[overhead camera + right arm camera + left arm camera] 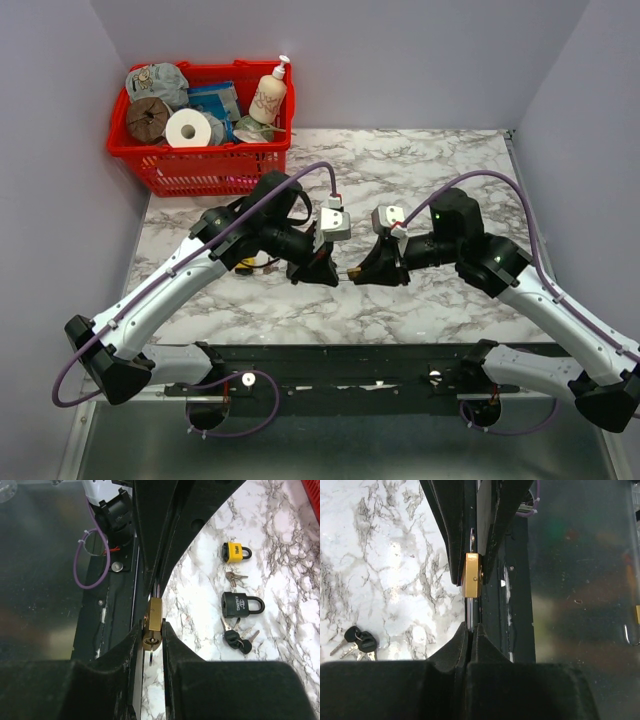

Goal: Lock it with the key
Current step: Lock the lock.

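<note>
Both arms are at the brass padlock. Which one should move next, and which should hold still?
Left, probably. The left tool is shut on the thin metal bar running straight into the padlock. The right tool clamps the padlock's body, so it is better as a brace.

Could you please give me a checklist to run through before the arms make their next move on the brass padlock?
1. Grip of the left gripper on the shackle of the brass padlock: ok, shut on it.
2. Grip of the right gripper on the padlock's body: ok, fingers on both sides.
3. Key in a gripper: not ok; the black-headed keys lie on the marble table beside the black padlock.
4. Key seated in the keyhole: cannot tell.
5. Shackle pressed home: cannot tell, fingers hide it.
</note>
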